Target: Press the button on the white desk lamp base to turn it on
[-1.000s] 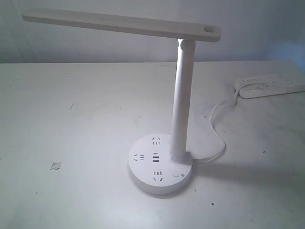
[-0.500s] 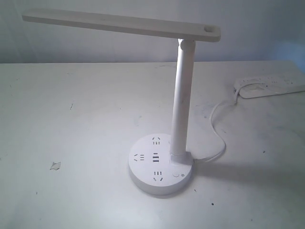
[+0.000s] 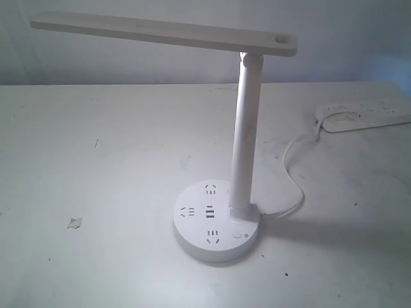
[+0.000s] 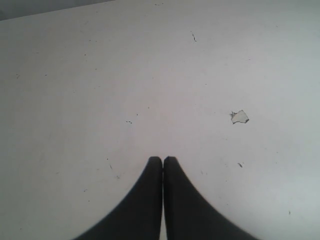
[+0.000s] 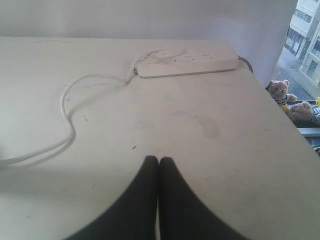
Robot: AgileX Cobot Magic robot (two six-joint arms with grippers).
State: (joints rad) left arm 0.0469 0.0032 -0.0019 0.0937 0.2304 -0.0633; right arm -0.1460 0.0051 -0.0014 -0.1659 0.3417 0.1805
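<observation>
Button (image 3: 238, 235) is sitting on the near-right edge of the white desk lamp base (image 3: 192, 239), just beside the foot of the pole (image 3: 244, 135) and right of the nearest socket slots (image 3: 213, 237). Base is resting near-centre on the tabletop (image 3: 96, 160), w/ its cord (image 3: 294, 176) trailing off right & far toward the power strip (image 3: 366, 114). Lamp is looking unlit, so the press isn't done yet.

Left hand (image 4: 163, 161) is hanging over bare tabletop, fingers pressed together & gripping nothing; a small torn scrap (image 4: 240, 117) is lying nearby. Right hand (image 5: 158, 161) is likewise clenched & empty, facing the power strip w/ the cord curving past. Neither hand is showing in the exterior view, so both are prob. sitting well apart from the base.

Risks, IMO: target is tiny, so a slightly off approach is prob. going to land on the slots or bump the pole, rocking the lamp. Pushing at an angle vs. straight down is likely going to slide the base. Right hand coming in is risking a snag on the cord.
</observation>
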